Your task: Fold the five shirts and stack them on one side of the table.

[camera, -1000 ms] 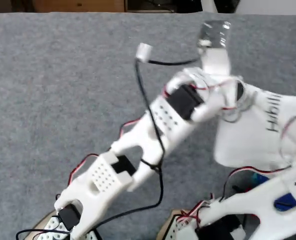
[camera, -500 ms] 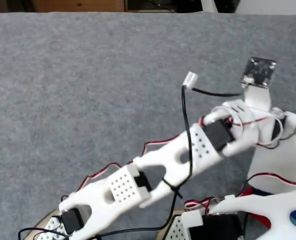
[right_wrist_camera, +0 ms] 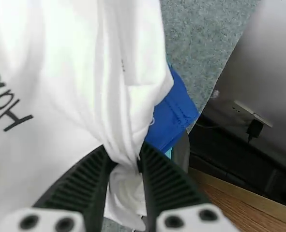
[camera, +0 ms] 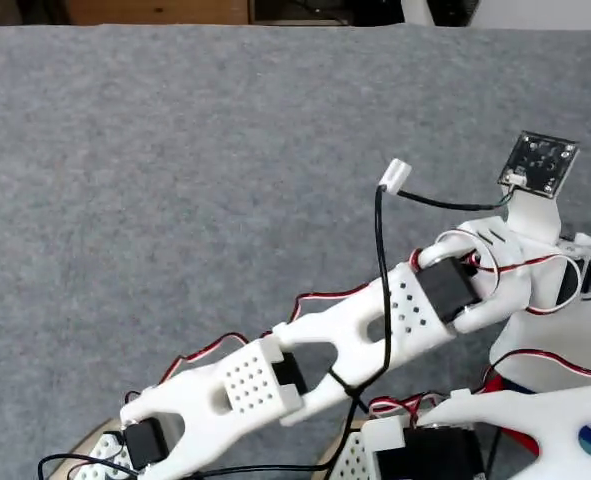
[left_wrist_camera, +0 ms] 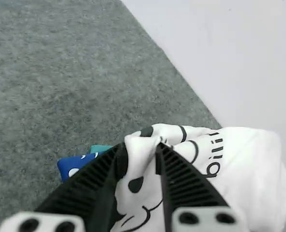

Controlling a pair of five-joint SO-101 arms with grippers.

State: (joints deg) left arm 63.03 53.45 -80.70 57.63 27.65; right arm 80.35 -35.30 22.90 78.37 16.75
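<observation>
A white shirt (camera: 565, 345) with black print lies bunched at the table's right edge, under both arms. My left arm (camera: 405, 310) stretches from the near left across to it. The left gripper (left_wrist_camera: 140, 147) is slightly open around a fold of the white shirt (left_wrist_camera: 215, 164). Under it lies a blue shirt (left_wrist_camera: 75, 164) with a bit of teal cloth showing. The right gripper (right_wrist_camera: 126, 157) is shut on another bunched fold of the white shirt (right_wrist_camera: 51, 96), which hangs over the blue shirt (right_wrist_camera: 174, 116). My right arm (camera: 535, 420) sits at the near right corner.
The grey table (camera: 175, 200) is bare felt over its left and middle. Its right edge (left_wrist_camera: 181, 82) runs close beside the shirts. A cable (camera: 380, 240) loops above the left arm. Dark furniture and a wooden floor (right_wrist_camera: 239, 193) lie past the table's edge.
The left arm has swung right and toward the near side, drawing the white shirt with it to the table's right edge. The right arm has shifted slightly lower.
</observation>
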